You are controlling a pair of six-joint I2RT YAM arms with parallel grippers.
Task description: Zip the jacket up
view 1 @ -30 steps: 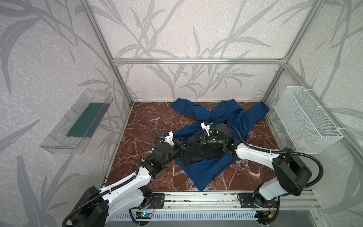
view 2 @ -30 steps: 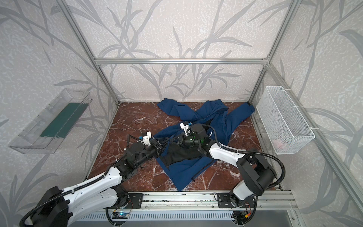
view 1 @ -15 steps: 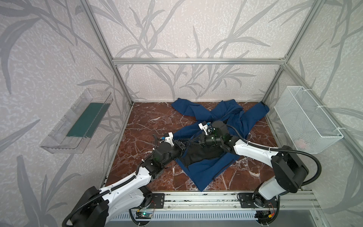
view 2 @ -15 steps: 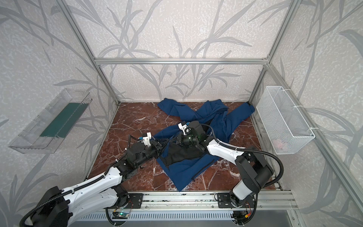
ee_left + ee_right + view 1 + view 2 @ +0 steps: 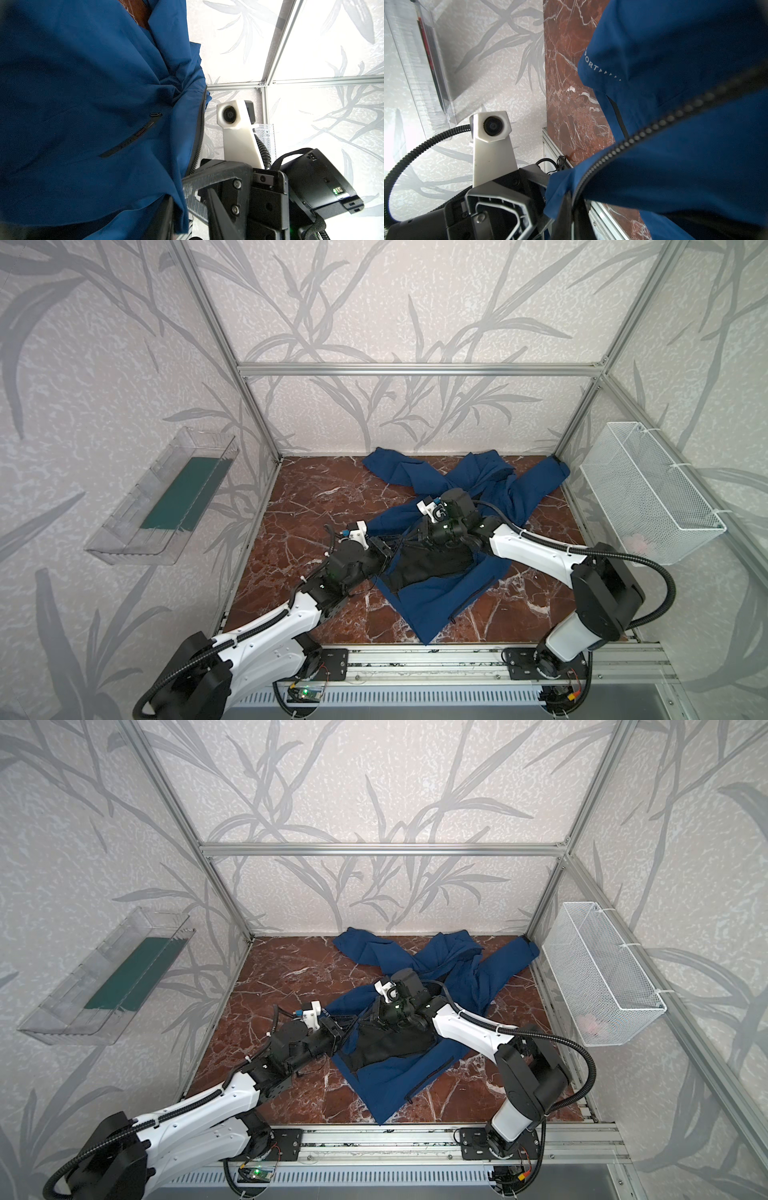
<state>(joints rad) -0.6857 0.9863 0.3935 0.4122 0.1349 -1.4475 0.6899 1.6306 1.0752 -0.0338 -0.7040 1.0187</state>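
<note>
Since the earlier frame the right tool (image 5: 422,531) has shifted leftward and back, toward the left tool (image 5: 384,549). The right tool is clamped, the left one open, on the front edge of the jacket (image 5: 440,601), which lies spread across the marble surface (image 5: 316,497), black lining (image 5: 432,564) exposed.

The jacket (image 5: 440,601) is showing deep navy blue, its opened flap baring black lining (image 5: 432,564), with tiny white lettering (image 5: 591,64) and dark zipper teeth (image 5: 643,133). The floor (image 5: 316,506) is glowing red-brown marble with white veins. The walls (image 5: 374,302) are wearing pale grey leaf prints. The basket (image 5: 648,493) is gleaming white; the clear tray (image 5: 124,531) is holding a dark green panel.
</note>
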